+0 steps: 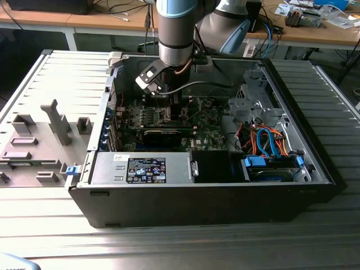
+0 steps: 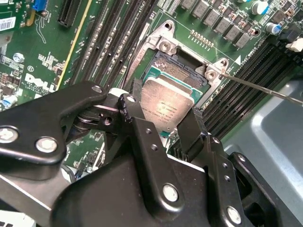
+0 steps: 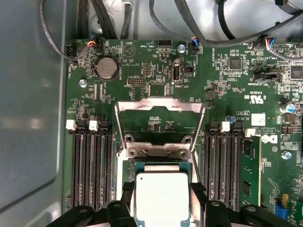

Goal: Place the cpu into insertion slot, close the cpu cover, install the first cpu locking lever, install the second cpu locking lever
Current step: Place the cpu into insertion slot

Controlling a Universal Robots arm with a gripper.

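Ribbed grey metal worktop carries an open black computer case in the exterior view. In the second wrist view, the matte black gripper is clamped on the square, brushed-silver cpu at the socket. In the first wrist view, the thin metal cpu cover stands hinged open beyond it.

Soft even light, mild glare

cpu at the socket between two banks of memory slots, cpu cover just beside it
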